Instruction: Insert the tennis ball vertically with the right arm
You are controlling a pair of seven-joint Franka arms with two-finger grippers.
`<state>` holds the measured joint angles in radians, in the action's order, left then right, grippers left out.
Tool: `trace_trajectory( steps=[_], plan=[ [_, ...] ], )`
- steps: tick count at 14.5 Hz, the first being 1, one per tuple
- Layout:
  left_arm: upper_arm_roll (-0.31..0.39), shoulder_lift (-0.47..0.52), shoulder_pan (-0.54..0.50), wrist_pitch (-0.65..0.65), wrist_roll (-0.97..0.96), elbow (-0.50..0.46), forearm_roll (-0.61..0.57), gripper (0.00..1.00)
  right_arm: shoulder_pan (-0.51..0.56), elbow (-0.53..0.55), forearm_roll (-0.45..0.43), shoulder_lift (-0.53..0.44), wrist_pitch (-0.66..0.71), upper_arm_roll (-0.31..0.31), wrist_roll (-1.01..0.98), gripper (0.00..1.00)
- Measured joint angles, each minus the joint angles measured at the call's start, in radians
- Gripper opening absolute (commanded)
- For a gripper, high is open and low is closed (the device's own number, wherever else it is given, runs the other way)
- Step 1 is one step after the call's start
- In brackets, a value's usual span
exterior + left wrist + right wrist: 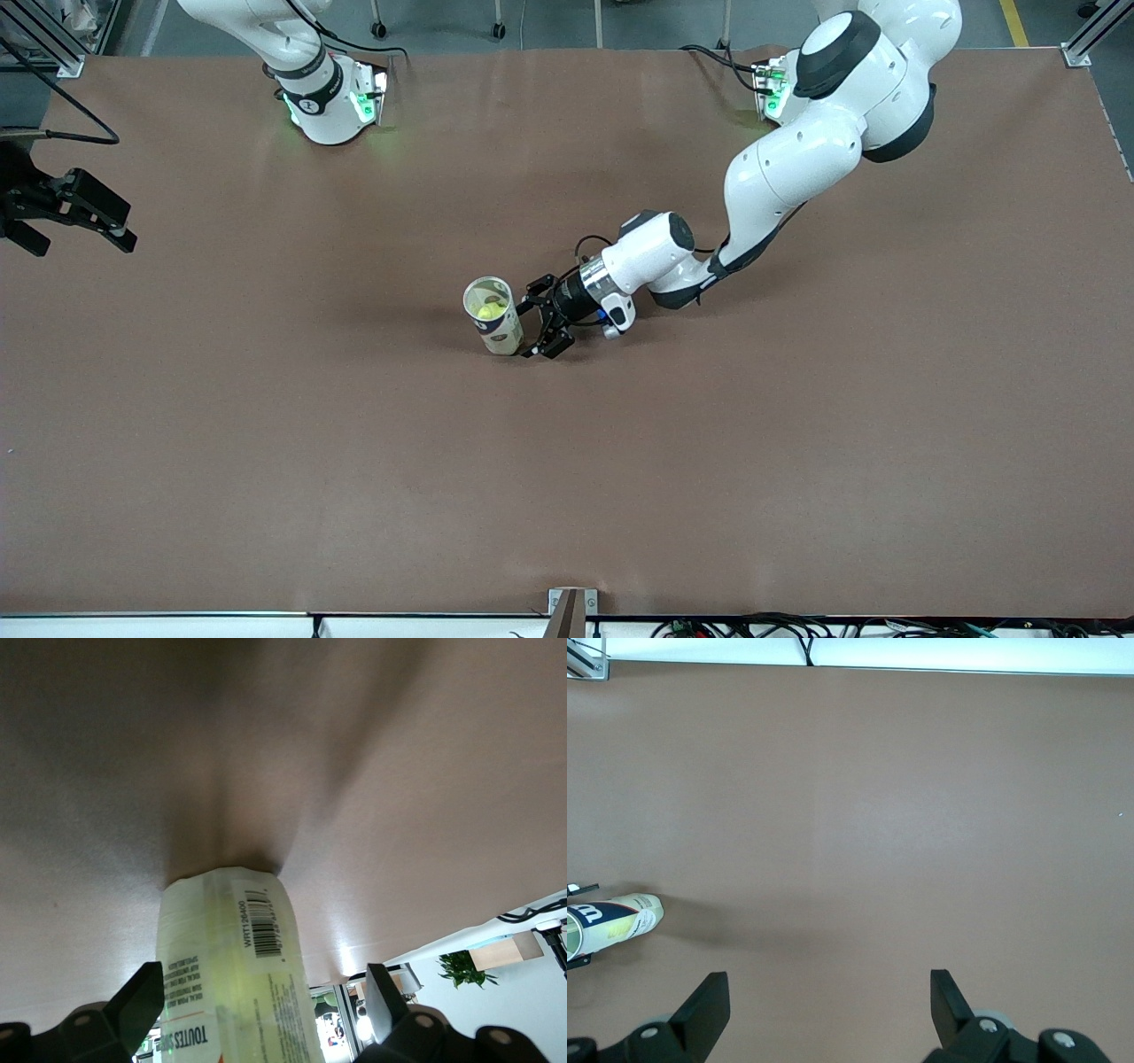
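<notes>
Tennis ball (486, 310): yellow-green, already down inside the can, seen through the open top in the front view.
Can (494, 316): a clear tube with a printed label, standing upright on the tabletop (354, 461) right by the left claw; its open mouth faces up.
Can label: the left wrist view shows a barcode (263, 923) and small print on the can's wall.
Left claw (537, 322): low beside the can, reaching in from the left arm's end — fingers spread wide, one on either side of the can's lower body, with a gap to the wall on each side; it grips nothing.
Left claw's fingers (142, 1003): in the left wrist view they flank the can, clear of its surface.
Right claw (78, 213): up in the air at the right arm's end of the tabletop, over its edge — fingers apart, holding nothing; this arm waits.
Right wrist view: the right claw's fingers (706, 1008) stand open over bare tabletop, with the can well apart from them.
</notes>
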<state>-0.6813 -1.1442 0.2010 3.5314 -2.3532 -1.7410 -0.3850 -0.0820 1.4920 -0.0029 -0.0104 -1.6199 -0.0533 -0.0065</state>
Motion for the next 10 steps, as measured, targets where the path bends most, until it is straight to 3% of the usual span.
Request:
trace_trajectory(
  steps=[5, 10],
  plan=[
    [-0.006, 0.038, -0.091, -0.021, 0.001, -0.074, -0.153, 1.00, 0.000, -0.002, -0.001, 0.000, 0.000, -0.001, 0.000, 1.00],
    [-0.071, 0.097, -0.279, -0.208, 0.000, -0.112, -0.304, 1.00, 0.000, -0.003, -0.001, 0.000, 0.000, -0.001, 0.000, 1.00]
  ],
)
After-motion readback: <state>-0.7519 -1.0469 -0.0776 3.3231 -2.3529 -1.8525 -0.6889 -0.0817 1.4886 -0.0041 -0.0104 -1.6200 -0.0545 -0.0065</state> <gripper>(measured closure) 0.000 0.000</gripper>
